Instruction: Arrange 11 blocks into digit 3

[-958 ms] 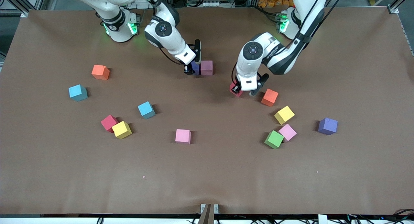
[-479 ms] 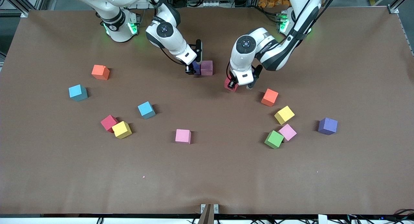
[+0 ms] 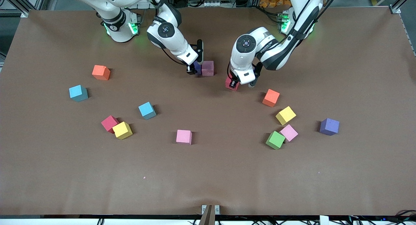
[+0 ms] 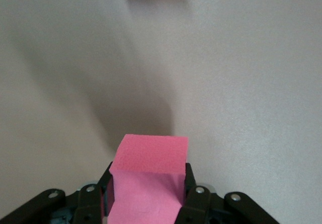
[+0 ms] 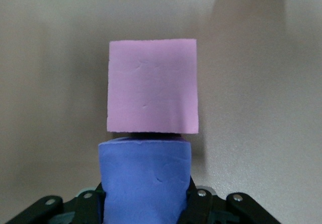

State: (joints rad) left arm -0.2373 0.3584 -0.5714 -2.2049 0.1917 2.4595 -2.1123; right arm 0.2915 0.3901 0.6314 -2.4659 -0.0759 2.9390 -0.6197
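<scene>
My right gripper [image 3: 194,69] is shut on a purple-blue block [image 5: 145,178]. That block presses against a mauve-pink block [image 3: 207,68] on the table; the right wrist view shows the pink block [image 5: 152,93] just past the held one. My left gripper [image 3: 233,84] is shut on a red block [image 4: 148,176], with a gap between it and the pink block, toward the left arm's end. The red block [image 3: 231,83] is mostly hidden under the hand in the front view.
Loose blocks lie nearer the front camera: orange [image 3: 101,72], blue [image 3: 78,93], blue [image 3: 147,110], red [image 3: 110,123], yellow [image 3: 122,130], pink [image 3: 184,136], orange [image 3: 270,97], yellow [image 3: 285,115], pink [image 3: 289,132], green [image 3: 275,139], purple [image 3: 329,126].
My left gripper has carried the red block away from the orange block and closer to the mauve-pink block. The right gripper has barely moved.
</scene>
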